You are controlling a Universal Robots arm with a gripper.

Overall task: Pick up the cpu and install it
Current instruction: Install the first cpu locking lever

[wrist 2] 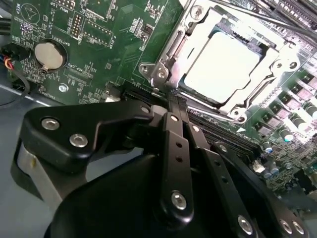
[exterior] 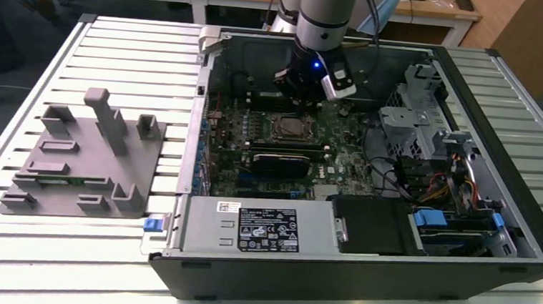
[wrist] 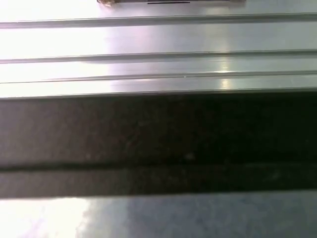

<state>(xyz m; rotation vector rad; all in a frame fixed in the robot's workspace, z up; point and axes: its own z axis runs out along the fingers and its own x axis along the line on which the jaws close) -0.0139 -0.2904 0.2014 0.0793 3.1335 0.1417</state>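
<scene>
I see the cpu (wrist 2: 220,67) already lying flat in the socket (wrist 2: 166,64) on the motherboard (wrist 2: 99,44), its pale top showing inside the metal frame. I'd judge placement done; whether the frame is latched I can't tell. My gripper (wrist 2: 174,99) sits just beside the socket, fingers drawn together and holding nothing, inside the case (exterior: 503,125).

The cpu (wrist 2: 218,67) sits in the socket (wrist 2: 166,64).
</scene>
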